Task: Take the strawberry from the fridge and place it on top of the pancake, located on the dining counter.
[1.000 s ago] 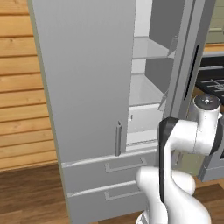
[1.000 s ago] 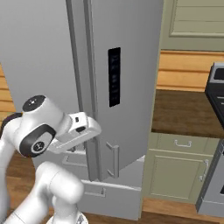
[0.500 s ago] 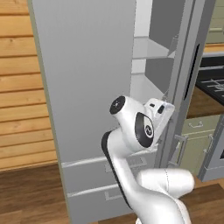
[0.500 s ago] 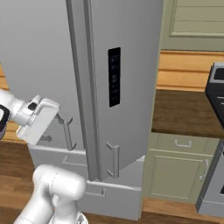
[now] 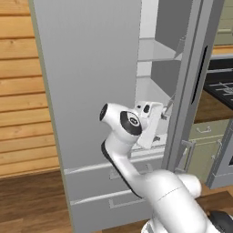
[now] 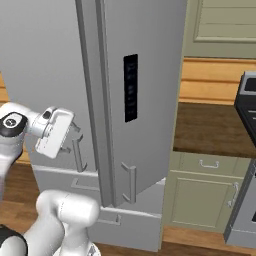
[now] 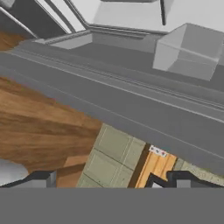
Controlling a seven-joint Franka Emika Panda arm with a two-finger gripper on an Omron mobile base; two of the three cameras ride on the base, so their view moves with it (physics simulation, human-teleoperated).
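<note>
Strawberry sits somewhere in the fridge (image 5: pixel 91 91) that I cannot pick out; shelves look bare from here. My pincer (image 5: pixel 166 119) hangs spread wide and empty at the narrow door gap. Reaching blind, I risk clipping the right door (image 5: pixel 193 86) or a glass shelf (image 5: pixel 154 51).

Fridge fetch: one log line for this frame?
phase: reach | fridge: right door ajar | tool: open, empty, at door gap | strawberry: not seen
</note>
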